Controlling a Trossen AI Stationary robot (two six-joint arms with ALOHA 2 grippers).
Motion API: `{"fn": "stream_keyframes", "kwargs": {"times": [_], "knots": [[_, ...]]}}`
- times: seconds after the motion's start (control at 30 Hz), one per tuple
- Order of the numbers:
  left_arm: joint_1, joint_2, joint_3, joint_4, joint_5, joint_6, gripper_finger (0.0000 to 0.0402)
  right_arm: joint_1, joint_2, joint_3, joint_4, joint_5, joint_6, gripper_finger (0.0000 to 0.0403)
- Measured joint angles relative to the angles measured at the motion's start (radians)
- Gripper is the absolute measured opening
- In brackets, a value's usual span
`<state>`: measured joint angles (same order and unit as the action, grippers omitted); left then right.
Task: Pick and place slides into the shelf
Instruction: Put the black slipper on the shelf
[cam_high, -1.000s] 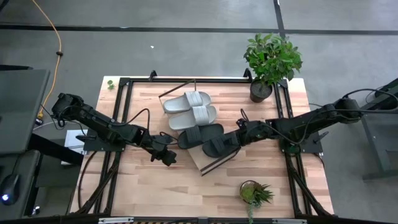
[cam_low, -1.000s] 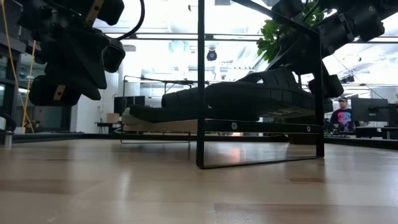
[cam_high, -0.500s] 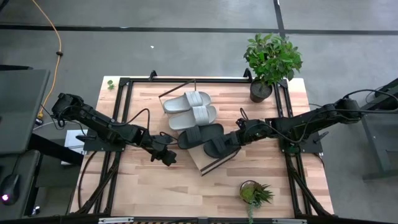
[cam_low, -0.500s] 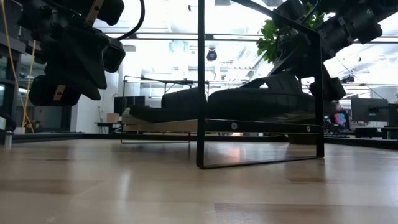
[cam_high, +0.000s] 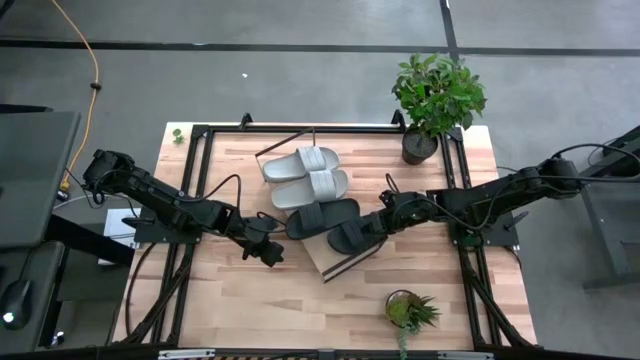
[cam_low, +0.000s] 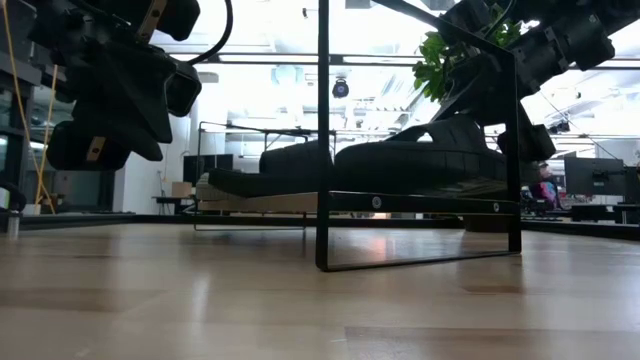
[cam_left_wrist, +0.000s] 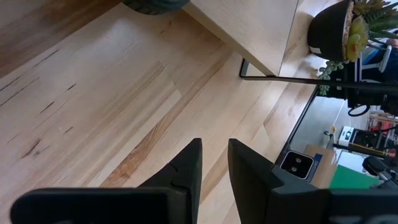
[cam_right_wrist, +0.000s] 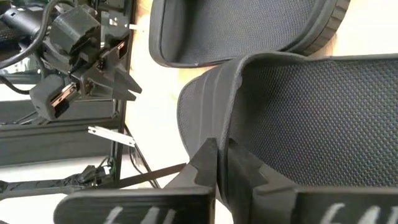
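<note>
The shelf (cam_high: 322, 258) lies slantwise mid-table, a light board on black rod frames (cam_low: 323, 150). On it, side by side, lie two light grey slides (cam_high: 300, 162) (cam_high: 313, 187) and two black ones. My right gripper (cam_high: 373, 228) is shut on the black slide (cam_high: 350, 238) nearest the table's near edge, coming from the right. The other black slide (cam_high: 320, 217) rests sole-down beside it. My left gripper (cam_high: 270, 252) hovers over bare tabletop just left of the shelf, with a narrow gap (cam_left_wrist: 215, 149) between its fingers and nothing in it. My right gripper pinches the held black slide's wide strap at its edge (cam_right_wrist: 225, 118), which runs down between the two fingers (cam_right_wrist: 208, 163). The fingers come slanting down from the table's right. The slide lies with its sole (cam_low: 420, 180) on the shelf board, upright, not lifted.
A tall potted plant (cam_high: 437, 95) stands at the table's far right corner and a small succulent pot (cam_high: 407, 310) near the near edge. Black frame rails (cam_high: 463, 200) run along the table's sides. Bare wood (cam_high: 240, 300) lies in front of the shelf.
My right gripper has moved slightly toward the table's left and down, and the held black slide has settled lower and flatter onto the shelf board. The left arm has kept still.
</note>
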<state>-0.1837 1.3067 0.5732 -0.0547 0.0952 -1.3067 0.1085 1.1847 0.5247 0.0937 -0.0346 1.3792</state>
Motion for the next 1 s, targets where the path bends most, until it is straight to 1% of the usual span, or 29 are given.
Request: {"fn": "stream_keyframes", "kwargs": {"times": [0.13,0.3,0.4,1.0], "knots": [[0.000,0.000,0.000,0.000,-0.002,0.000,0.0067,0.000,0.000,0.000,0.000,0.011,0.000,0.0022],[0.000,0.000,0.000,0.000,-0.003,0.000,0.0067,-0.005,0.000,0.000,0.000,0.008,0.000,0.0051],[0.000,0.000,0.000,0.000,-0.003,0.000,0.0067,-0.005,0.000,0.000,0.000,-0.002,0.002,0.0062],[0.000,0.000,0.000,0.000,-0.003,0.000,0.0067,-0.005,0.000,0.000,0.000,0.006,0.000,0.0064]]}}
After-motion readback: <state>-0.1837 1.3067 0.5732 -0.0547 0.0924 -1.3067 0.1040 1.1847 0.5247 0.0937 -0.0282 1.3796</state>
